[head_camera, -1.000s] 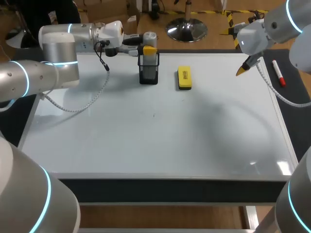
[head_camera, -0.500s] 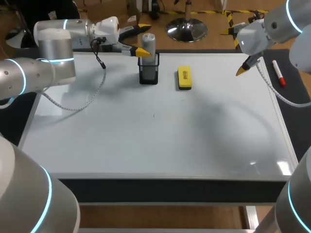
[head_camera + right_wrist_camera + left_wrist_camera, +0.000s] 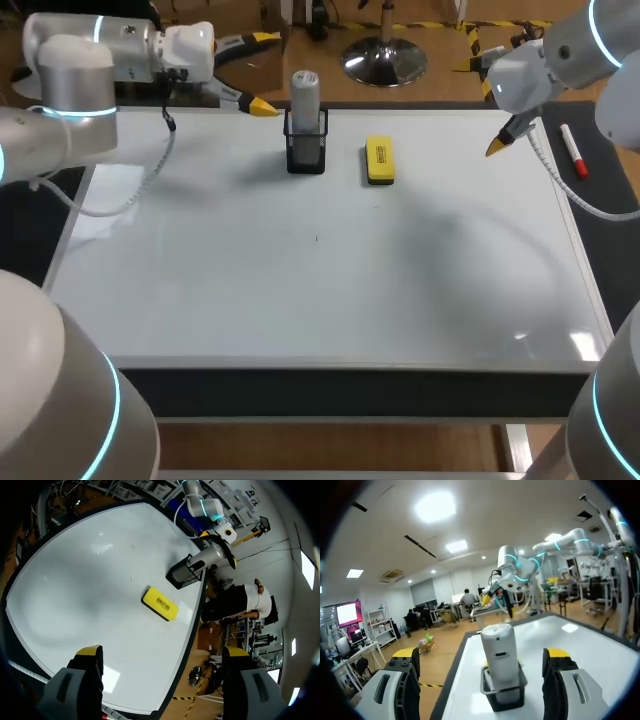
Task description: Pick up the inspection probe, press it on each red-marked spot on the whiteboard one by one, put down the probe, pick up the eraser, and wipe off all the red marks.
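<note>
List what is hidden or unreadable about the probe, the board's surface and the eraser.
Probe: lower end hidden inside the holder, head and left wrist views.
Whiteboard: no red marks discernible; one dark speck, too small to identify, head view.
Eraser: underside faces down, unseen in head and right wrist views.

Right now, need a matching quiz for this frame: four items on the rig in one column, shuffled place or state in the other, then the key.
Things:
1. probe
2. eraser
3. red marker
4. left claw

Place or state:
A. lying flat on the whiteboard
B. standing upright in the black mesh holder
C. open, holding nothing
D. lying on the dark strip past the whiteboard's right edge

Pairs: 1-B, 2-A, 3-D, 4-C
</note>
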Robot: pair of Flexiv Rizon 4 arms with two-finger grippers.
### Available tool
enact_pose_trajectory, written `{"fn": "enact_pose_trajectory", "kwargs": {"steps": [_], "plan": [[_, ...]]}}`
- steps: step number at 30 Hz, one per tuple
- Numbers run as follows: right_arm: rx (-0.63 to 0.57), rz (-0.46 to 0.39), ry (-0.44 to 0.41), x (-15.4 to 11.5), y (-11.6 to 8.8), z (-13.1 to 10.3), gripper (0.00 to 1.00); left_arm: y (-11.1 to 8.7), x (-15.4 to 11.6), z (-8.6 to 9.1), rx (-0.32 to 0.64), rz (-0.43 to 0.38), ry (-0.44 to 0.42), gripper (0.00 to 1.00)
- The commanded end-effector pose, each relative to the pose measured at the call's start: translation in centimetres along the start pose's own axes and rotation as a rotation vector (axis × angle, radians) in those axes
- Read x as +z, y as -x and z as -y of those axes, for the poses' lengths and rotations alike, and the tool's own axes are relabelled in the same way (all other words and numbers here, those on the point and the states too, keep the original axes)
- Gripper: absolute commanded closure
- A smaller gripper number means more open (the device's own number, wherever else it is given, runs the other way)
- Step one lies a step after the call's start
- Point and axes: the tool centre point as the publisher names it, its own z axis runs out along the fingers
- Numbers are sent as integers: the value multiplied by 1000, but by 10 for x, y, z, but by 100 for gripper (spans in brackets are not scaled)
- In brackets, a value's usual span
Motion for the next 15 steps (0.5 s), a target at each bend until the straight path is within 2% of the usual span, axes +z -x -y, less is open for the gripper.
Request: {"fn": "enact_pose_trajectory", "kwargs": {"steps": [1,15], "plan": [[-2,-3,-1,-1,0,0,0,-17,-13,13,21,102,142,0],[-2,-3,-1,-1,0,0,0,-27,-44,9,61,112,257,0]]}}
